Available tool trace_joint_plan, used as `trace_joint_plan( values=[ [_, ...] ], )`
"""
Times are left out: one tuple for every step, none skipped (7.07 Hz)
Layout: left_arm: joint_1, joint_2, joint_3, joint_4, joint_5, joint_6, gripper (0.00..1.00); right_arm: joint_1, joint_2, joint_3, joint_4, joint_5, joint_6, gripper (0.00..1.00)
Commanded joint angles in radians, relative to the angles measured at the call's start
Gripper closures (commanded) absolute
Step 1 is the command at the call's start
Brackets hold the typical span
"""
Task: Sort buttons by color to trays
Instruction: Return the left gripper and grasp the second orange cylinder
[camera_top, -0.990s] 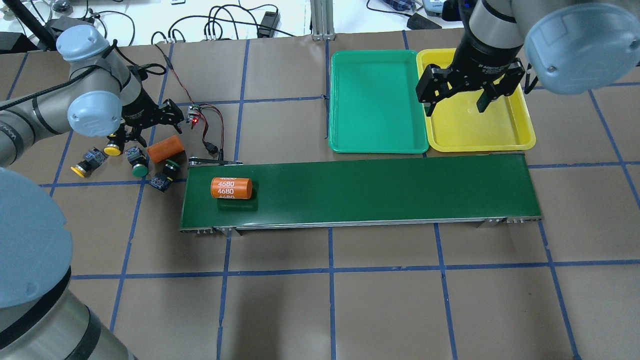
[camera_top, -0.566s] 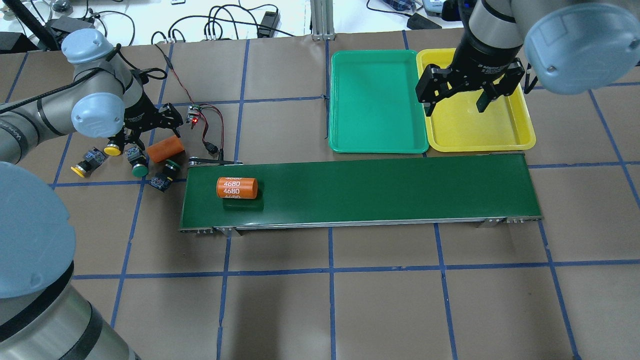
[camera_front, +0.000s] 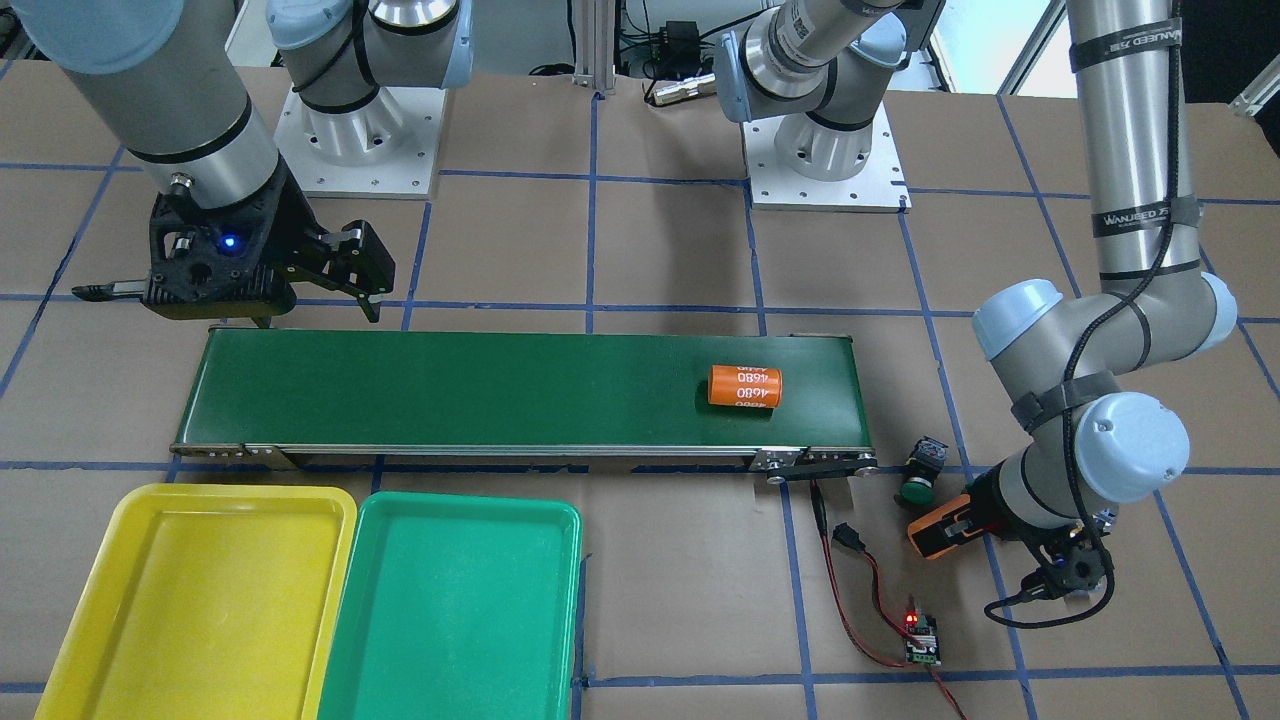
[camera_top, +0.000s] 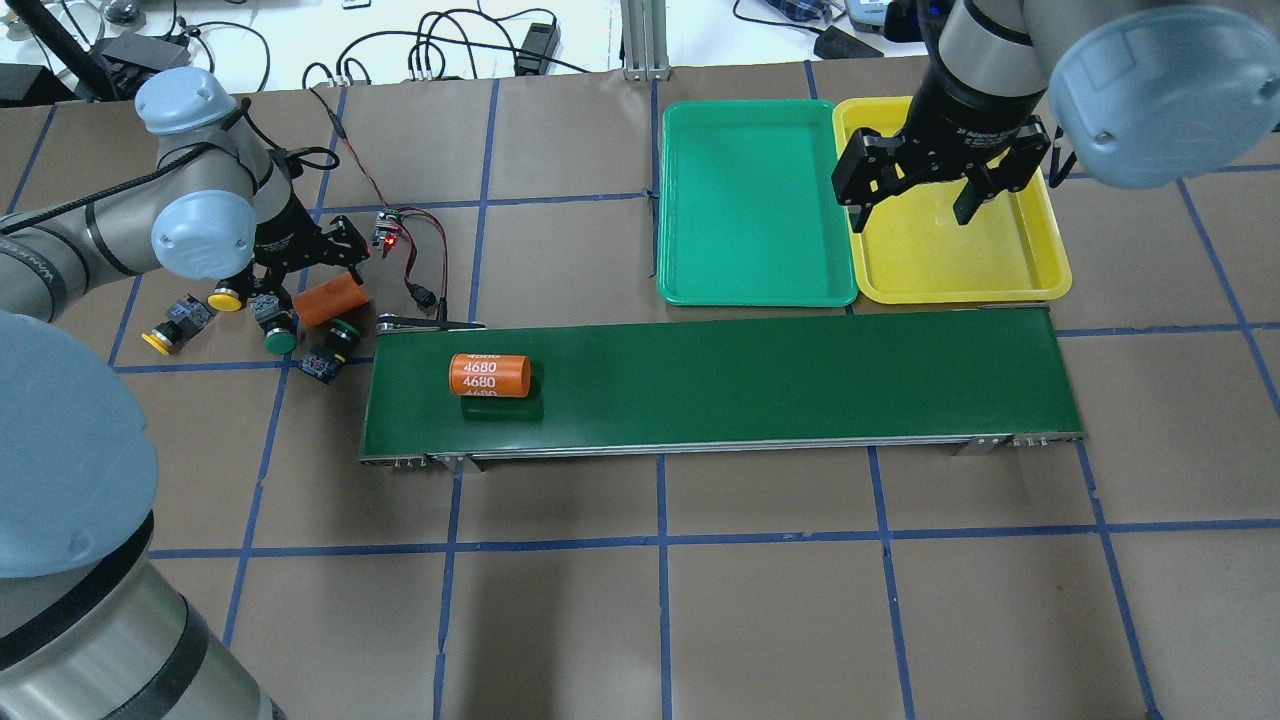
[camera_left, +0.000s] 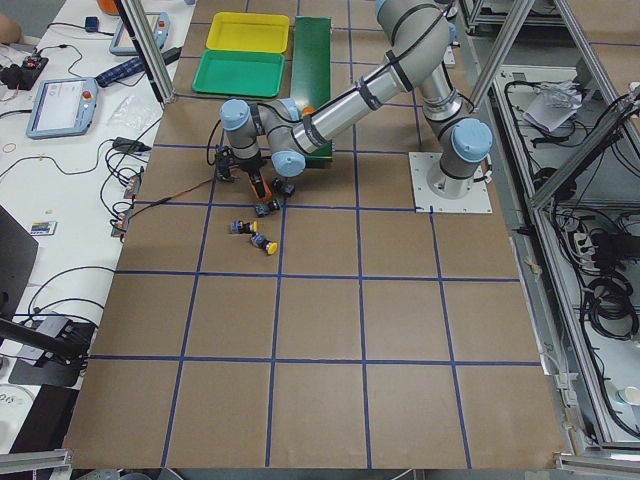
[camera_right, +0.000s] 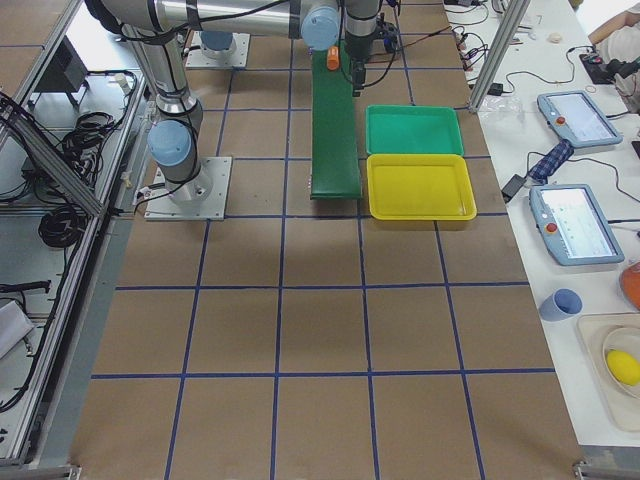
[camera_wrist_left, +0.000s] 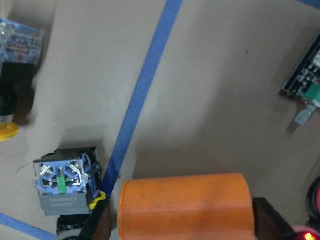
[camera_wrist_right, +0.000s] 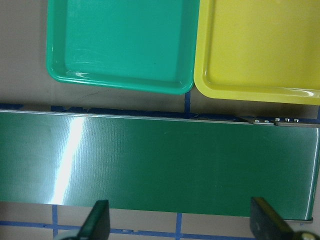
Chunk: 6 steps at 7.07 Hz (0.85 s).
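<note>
Four buttons lie at the table's left: two yellow-capped ones (camera_top: 228, 298) (camera_top: 165, 335) and two green-capped ones (camera_top: 278, 335) (camera_top: 335, 345). My left gripper (camera_top: 310, 280) is down among them, open. Its fingers straddle an orange cylinder (camera_wrist_left: 185, 207) that lies on the table, one finger at each end. Beside it the left wrist view shows a button body (camera_wrist_left: 62, 185) and a yellow-capped button (camera_wrist_left: 15, 95). The green tray (camera_top: 755, 200) and yellow tray (camera_top: 960, 250) sit side by side behind the belt, both empty. My right gripper (camera_top: 915, 205) hangs open high over the right part of the belt, holding nothing.
A long dark-green conveyor belt (camera_top: 750, 380) runs across the middle, with a second orange cylinder (camera_top: 489, 375) marked 4680 on its left part. A small circuit board (camera_top: 388, 232) with a red light and trailing wires lies just right of my left gripper.
The cylinder on the belt has moved to the right. My left gripper has shifted only slightly down over the orange cylinder on the table. The right arm has not moved.
</note>
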Motion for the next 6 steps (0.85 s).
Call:
trace_joint_plan(
  values=[
    [-0.004,-0.012,0.009,0.004,-0.005,-0.002,0.45,0.001,0.0,0.0,0.0,0.0,0.0,0.0],
    [-0.01,-0.012,0.009,0.002,-0.007,0.0,0.99,0.001,0.0,0.0,0.0,0.0,0.0,0.0],
    [-0.018,0.0,0.009,-0.005,-0.005,0.003,1.0,0.001,0.0,0.0,0.0,0.0,0.0,0.0],
    [-0.026,0.044,0.009,-0.031,-0.004,0.027,1.0,0.003,0.0,0.0,0.0,0.0,0.0,0.0],
    [-0.027,0.11,0.005,-0.097,-0.004,0.097,1.0,0.001,0.0,0.0,0.0,0.0,0.0,0.0],
    [-0.046,0.188,-0.013,-0.132,-0.004,0.106,1.0,0.0,0.0,0.0,0.0,0.0,0.0,0.0]
  ],
)
